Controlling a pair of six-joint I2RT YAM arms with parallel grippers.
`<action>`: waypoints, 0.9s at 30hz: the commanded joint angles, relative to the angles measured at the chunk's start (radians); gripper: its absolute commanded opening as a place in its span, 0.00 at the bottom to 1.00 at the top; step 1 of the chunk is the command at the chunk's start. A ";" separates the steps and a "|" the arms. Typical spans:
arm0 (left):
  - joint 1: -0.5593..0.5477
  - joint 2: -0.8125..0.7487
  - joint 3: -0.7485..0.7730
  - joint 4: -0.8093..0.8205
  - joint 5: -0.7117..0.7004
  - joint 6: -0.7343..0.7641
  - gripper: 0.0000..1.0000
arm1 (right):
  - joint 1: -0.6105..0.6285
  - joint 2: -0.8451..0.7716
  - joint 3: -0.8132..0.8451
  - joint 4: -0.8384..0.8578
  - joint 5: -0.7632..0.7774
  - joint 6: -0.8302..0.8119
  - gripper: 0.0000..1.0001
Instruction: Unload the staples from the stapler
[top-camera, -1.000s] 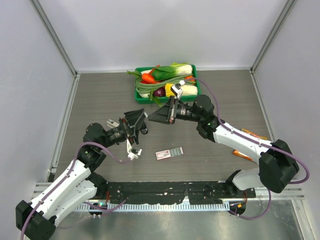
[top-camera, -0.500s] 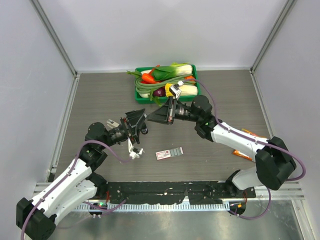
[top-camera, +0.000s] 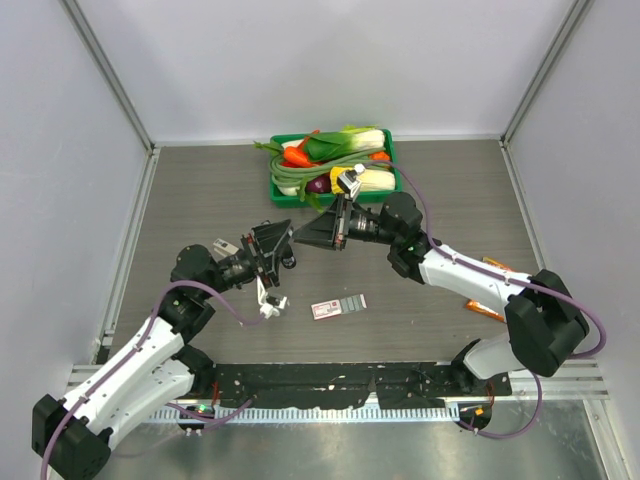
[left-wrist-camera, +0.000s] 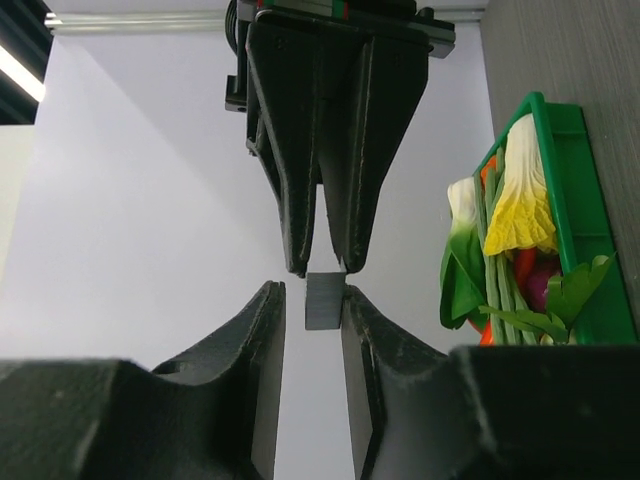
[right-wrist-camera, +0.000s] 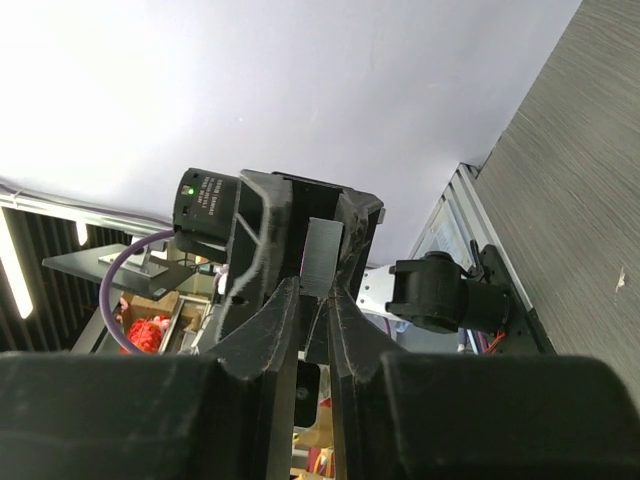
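The staples (left-wrist-camera: 323, 300) are a short grey strip held in mid-air above the table. My right gripper (right-wrist-camera: 312, 290) is shut on the strip (right-wrist-camera: 323, 255), which sticks out past its fingertips. My left gripper (left-wrist-camera: 310, 290) faces it tip to tip, and its jaws straddle the strip's free end. One finger touches the strip and the other stands a little apart. In the top view the two grippers meet at mid-table, left (top-camera: 288, 241) and right (top-camera: 301, 238). A small black object that looks like the stapler (top-camera: 267, 303) lies on the table below the left gripper.
A flat red-and-white staple box (top-camera: 338, 306) lies near the table's middle front. A green basket (top-camera: 283, 199) of vegetables stands at the back centre. Two orange items (top-camera: 488, 312) lie by the right arm. Grey walls enclose the table.
My left gripper's jaws have narrowed around the strip's free end. The right gripper has edged slightly left, still holding the strip.
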 joint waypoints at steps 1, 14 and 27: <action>-0.009 -0.009 0.022 0.031 0.009 0.006 0.29 | 0.005 0.002 -0.001 0.062 -0.004 0.016 0.09; -0.009 -0.027 0.036 -0.015 -0.003 -0.023 0.17 | -0.003 -0.026 -0.009 0.010 0.001 -0.020 0.09; -0.009 -0.072 0.033 -0.062 0.000 -0.035 0.20 | -0.034 -0.044 -0.014 -0.018 -0.007 -0.031 0.08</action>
